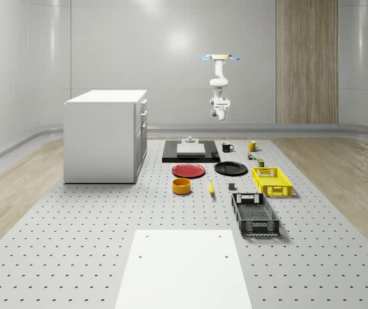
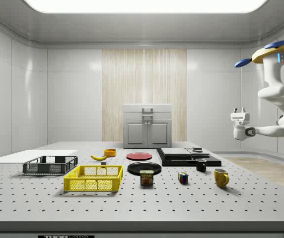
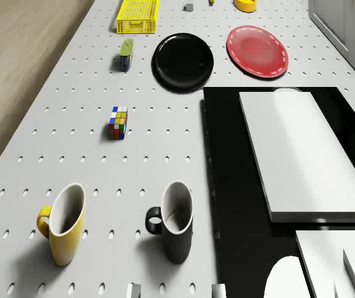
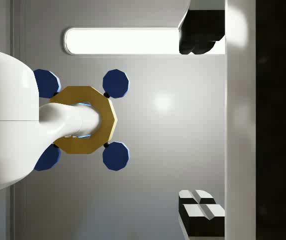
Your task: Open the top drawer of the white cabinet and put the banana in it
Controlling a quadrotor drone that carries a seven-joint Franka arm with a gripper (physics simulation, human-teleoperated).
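The drone [image 1: 219, 58] hovers high in the air, above the far end of the table [image 1: 74, 257], over the area of the black slab [image 1: 190, 154] and the two mugs. Its arm hangs down and the claw [image 1: 220, 114] is well above the small things on the table. In the wrist view two finger pads [image 4: 200, 197] are visible with a wide space between them, so the claw looks wide open and holds nothing.

The white cabinet [image 1: 105, 135] stands well apart from the claw, toward the whole-scene view's left. Its drawers face the slab and the plates, so I judge the claw must go across at about its present height or a little higher to reach the top drawer [image 1: 143, 103], which looks closed. The handle of this drawer is too small to make out clearly from above; in the side view the cabinet front [image 2: 147, 125] shows a handle near the top.

The banana [image 2: 99, 157] lies on the table near the orange bowl [image 2: 110, 152], well below the claw and farther from it than the cabinet is. In the whole-scene view it appears as a thin yellow shape [image 1: 211, 187], with the long axis pointing roughly toward that camera. Its curve is hard to tell there.
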